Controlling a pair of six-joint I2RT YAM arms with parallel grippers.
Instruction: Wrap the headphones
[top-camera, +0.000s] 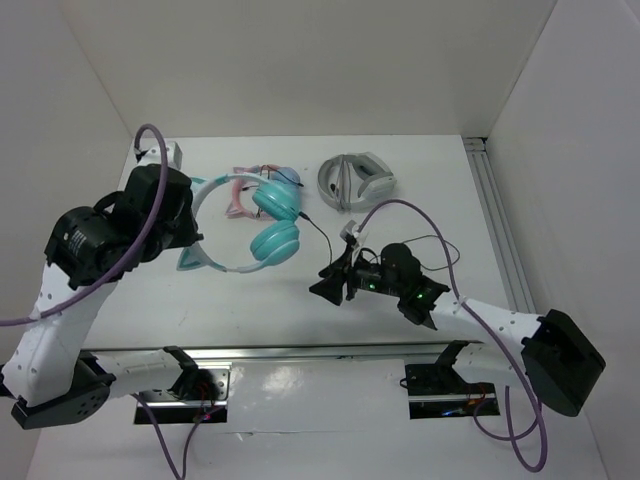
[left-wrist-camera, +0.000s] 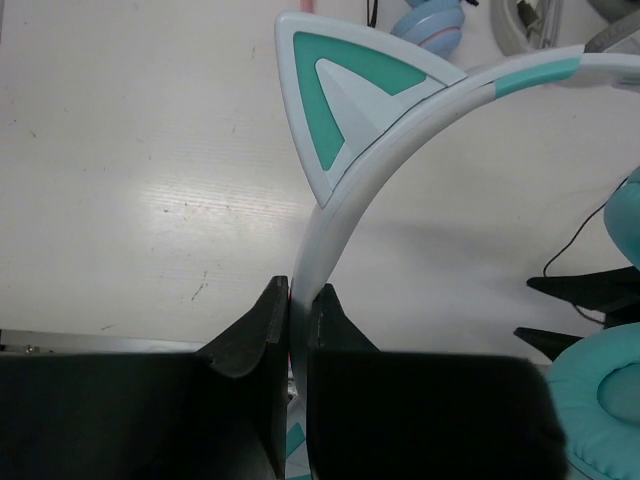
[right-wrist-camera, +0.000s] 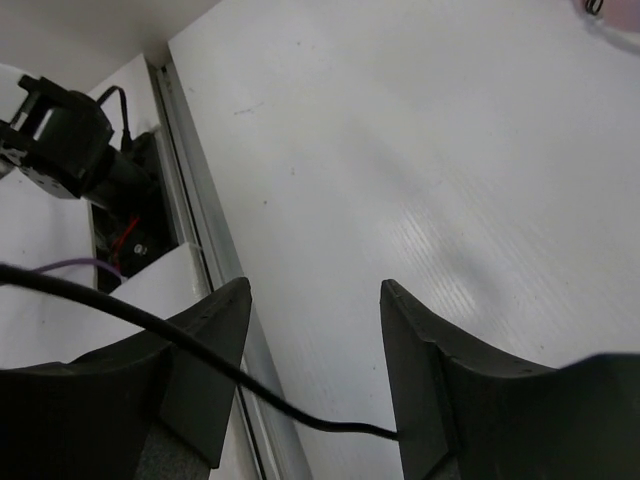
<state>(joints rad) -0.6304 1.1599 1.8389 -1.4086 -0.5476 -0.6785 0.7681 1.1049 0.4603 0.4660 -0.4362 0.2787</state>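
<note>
Pinching the pale headband (left-wrist-camera: 345, 215) of the headphones (top-camera: 275, 240), the left tool (left-wrist-camera: 298, 318) has its jaws pressed together on the band just below one cat ear (left-wrist-camera: 350, 100), over the left part of the desk (top-camera: 430, 180). The teal ear cups lie to the right of that tool, toward the middle of the desk. The right tool (top-camera: 330, 280) sits just right of the cups and nearer the front edge, with its jaws spread. The thin black cable (right-wrist-camera: 200, 350) runs across the gap between them and meets the inner face of one finger, unclamped. Pink-and-blue headphones (top-camera: 250, 185) lie right behind the teal cups; whether they touch cannot be told. Grey-and-white headphones (top-camera: 357, 180) rest farther right at the back, apart from both tools.
</note>
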